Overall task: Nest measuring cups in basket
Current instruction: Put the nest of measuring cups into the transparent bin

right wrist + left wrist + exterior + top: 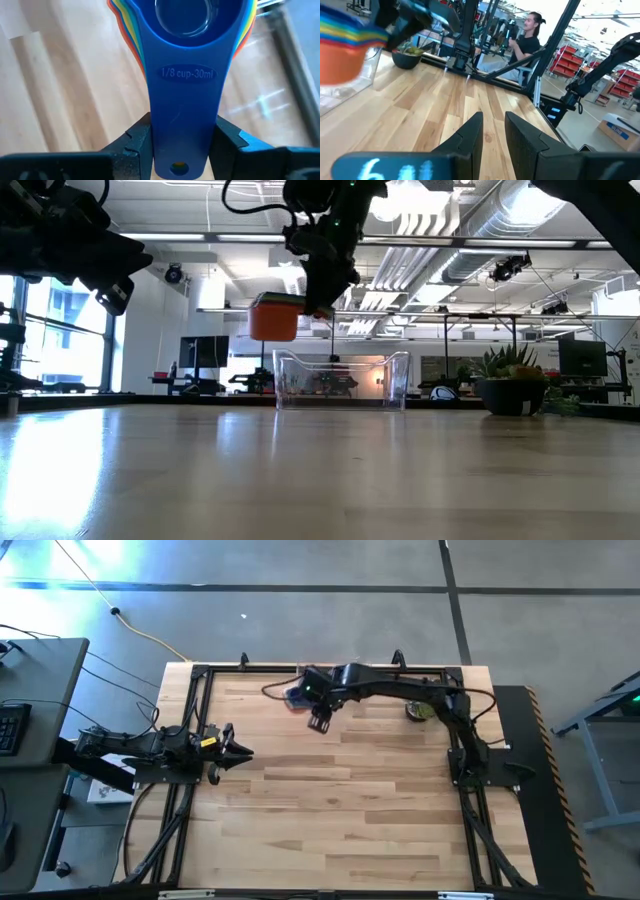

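The measuring cups (274, 317) are nested in one stack, orange outermost, blue innermost (182, 15), with rainbow rims (340, 47). My right gripper (184, 142) is shut on the stack and holds it in the air near the table's far edge (298, 695), beside the top of the basket (340, 380). The basket is a clear low bin resting by its base on the wood (345, 90). My left gripper (494, 142) waits at the table's left side (240, 752), open by a narrow gap and touching nothing. My right gripper pinches the stacked handles near their free end, one finger (137, 145) on each long edge of the blue top handle (185, 115), marked 1/8 cup-30ml. The fingers point down across the handle. The stack is lifted clear of the table, bowls upright, sticking out roughly level from the fingers (322, 298).
A small potted green plant (420, 710) stands near the far edge, right of the basket (510, 385). Bare wood spreads across the middle and near part of the table (340, 810). A seated person (525, 45) shows beyond the table.
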`<state>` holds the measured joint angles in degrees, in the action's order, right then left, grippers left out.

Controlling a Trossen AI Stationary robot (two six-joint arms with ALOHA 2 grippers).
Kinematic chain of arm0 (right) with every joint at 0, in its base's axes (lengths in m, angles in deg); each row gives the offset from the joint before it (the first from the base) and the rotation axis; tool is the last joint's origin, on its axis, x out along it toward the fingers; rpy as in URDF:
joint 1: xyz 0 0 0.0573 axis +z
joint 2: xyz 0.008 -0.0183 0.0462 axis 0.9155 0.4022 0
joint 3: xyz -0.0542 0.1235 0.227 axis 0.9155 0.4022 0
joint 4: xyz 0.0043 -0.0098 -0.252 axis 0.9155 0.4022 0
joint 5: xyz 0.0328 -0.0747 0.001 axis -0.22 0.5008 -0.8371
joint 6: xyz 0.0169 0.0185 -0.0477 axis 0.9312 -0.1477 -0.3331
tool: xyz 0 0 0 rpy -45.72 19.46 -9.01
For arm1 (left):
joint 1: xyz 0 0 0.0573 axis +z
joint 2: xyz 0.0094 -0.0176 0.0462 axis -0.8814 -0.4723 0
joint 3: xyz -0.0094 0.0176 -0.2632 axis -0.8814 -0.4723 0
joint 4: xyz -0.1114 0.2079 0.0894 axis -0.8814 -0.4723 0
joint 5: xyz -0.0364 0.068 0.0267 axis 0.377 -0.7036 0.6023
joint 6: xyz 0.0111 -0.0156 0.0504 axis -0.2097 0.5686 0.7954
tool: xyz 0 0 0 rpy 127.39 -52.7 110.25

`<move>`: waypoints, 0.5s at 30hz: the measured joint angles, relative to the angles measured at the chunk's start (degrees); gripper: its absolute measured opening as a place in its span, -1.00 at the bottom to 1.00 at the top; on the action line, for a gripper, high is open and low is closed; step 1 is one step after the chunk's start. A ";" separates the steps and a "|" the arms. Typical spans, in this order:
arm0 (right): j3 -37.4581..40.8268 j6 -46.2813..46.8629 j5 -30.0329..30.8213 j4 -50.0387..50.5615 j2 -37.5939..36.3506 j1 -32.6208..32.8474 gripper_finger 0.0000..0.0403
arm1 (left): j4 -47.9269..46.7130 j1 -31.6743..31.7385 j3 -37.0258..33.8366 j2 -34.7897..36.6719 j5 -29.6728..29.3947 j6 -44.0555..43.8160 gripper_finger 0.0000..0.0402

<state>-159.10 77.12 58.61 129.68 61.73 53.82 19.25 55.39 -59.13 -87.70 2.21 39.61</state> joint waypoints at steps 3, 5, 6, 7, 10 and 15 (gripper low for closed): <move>0.00 -1.09 0.75 0.99 -1.50 -1.74 -0.39 | 0.02 0.00 0.00 0.01 0.00 0.00 -0.64; 0.00 -1.50 0.95 1.03 -2.57 -3.06 -0.39 | 0.00 0.01 0.00 0.00 0.00 0.00 -0.64; 0.00 -1.50 1.24 1.18 -2.93 -3.80 -0.39 | 0.02 0.01 0.00 0.02 0.01 0.00 -0.64; 0.00 -1.50 1.71 1.53 -3.27 -4.60 -0.39 | 0.01 0.00 0.00 0.02 0.02 0.00 -0.64; 0.00 -1.63 2.66 2.77 -3.41 -7.22 -0.39 | 0.02 0.01 0.00 0.00 0.00 0.00 -0.64; 1.70 -2.99 0.08 2.60 -3.48 -11.60 -0.39 | 0.00 -0.01 0.00 0.01 0.02 0.00 -0.64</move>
<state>-157.40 74.13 58.69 132.28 58.26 42.22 19.25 55.38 -59.13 -87.69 2.23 39.61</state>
